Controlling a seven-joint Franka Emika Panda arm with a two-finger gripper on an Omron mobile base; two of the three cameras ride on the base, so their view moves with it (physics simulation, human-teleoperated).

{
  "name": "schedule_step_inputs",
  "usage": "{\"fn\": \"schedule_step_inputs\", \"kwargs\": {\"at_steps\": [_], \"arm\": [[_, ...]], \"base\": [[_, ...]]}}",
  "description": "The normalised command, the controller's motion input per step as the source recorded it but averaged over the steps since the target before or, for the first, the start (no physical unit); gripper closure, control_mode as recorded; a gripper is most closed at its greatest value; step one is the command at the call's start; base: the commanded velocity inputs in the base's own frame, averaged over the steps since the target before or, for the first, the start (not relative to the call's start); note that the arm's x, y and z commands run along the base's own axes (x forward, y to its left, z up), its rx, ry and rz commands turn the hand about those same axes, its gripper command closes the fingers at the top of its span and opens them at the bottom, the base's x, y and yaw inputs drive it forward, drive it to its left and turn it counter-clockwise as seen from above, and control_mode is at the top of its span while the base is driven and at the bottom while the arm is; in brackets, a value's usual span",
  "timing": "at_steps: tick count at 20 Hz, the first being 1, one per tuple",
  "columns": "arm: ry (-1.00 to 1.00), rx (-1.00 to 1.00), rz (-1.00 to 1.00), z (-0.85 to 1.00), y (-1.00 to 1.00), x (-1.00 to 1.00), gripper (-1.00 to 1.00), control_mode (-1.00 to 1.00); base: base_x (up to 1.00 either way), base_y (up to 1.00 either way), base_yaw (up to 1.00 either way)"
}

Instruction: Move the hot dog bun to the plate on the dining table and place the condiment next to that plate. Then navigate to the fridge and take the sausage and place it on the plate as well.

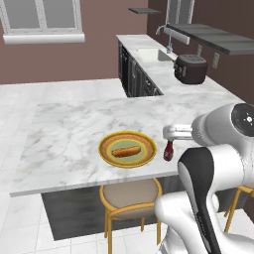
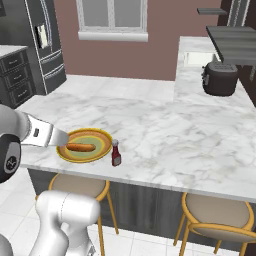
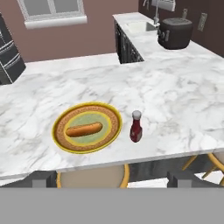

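The hot dog bun [image 3: 83, 129] lies in the middle of the yellow-olive plate [image 3: 62, 139], near the front edge of the marble dining table [image 3: 175, 100]. The red condiment bottle [image 3: 136, 127] stands upright just right of the plate, apart from its rim. In the base views I find the bun [image 1: 125, 151] [image 2: 80, 147], the plate [image 1: 106, 154] [image 2: 102, 140] and the bottle [image 1: 169, 150] [image 2: 116, 153] again. My gripper [image 3: 112, 179] is open and empty, drawn back over the table's front edge, above and short of the bottle. The grey fridge [image 2: 42, 45] stands shut at the far left. The sausage lies in the bun.
Yellow-framed stools [image 1: 130, 194] [image 2: 217, 215] stand under the table's front edge. A dark toaster [image 1: 189, 68] and a sink [image 1: 151, 54] sit on the back counter to the right. Dark drawer cabinets [image 2: 14, 75] flank the fridge.
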Motion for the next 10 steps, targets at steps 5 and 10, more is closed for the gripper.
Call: {"fn": "schedule_step_inputs", "kwargs": {"at_steps": [5,10], "arm": [[0.03,-0.01,0.0,-0.09,0.01,0.0,-1.0,-1.0],[0.0,0.0,0.0,-0.07,0.0,-0.28,-1.0,-1.0]], "base": [[0.0,0.0,0.0],[0.0,0.0,0.0]]}}
